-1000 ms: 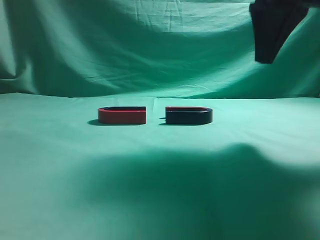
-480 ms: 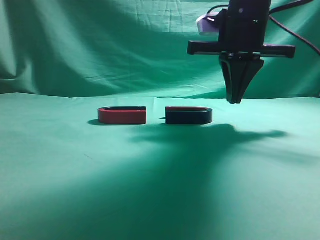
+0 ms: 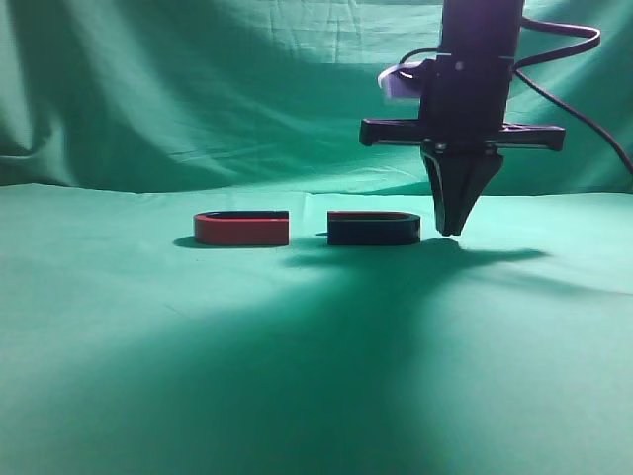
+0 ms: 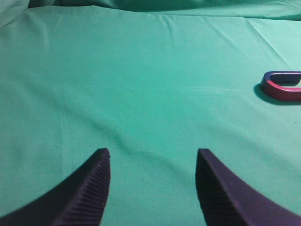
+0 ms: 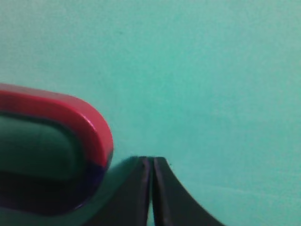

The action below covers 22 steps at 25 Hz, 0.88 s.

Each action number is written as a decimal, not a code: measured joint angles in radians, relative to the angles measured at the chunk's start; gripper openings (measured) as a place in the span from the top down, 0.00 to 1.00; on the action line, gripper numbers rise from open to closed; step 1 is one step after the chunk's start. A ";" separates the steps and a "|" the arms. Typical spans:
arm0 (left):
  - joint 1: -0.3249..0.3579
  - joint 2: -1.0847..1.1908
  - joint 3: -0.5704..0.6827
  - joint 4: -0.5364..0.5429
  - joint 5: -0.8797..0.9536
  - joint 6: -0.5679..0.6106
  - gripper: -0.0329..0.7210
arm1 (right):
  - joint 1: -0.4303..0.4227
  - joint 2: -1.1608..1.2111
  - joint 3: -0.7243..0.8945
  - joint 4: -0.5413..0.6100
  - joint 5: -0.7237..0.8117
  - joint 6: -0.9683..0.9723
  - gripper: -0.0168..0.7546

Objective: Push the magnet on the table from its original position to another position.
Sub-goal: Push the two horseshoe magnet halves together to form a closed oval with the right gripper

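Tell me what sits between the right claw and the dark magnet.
Nothing: only a narrow strip of bare table cloth separates the right claw from the magnet, seen in the exterior and right wrist views.

Right hand (image 3: 452, 230) points straight down, closed; left hand (image 4: 153, 157) spread apart.

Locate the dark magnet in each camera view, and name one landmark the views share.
Exterior: the dark magnet sits mid-frame, just left of the right gripper.
Left wrist: not in it; only the red magnet shows.
Right wrist: lower left, beside the closed fingertips.
Shared landmark: the green table.
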 joint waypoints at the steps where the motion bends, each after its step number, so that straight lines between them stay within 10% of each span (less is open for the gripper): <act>1: 0.000 0.000 0.000 0.000 0.000 0.000 0.46 | 0.000 0.004 0.000 0.000 -0.005 0.002 0.98; 22: 0.000 0.000 0.000 0.000 0.000 0.000 0.46 | 0.000 0.013 0.000 0.226 -0.130 -0.059 0.98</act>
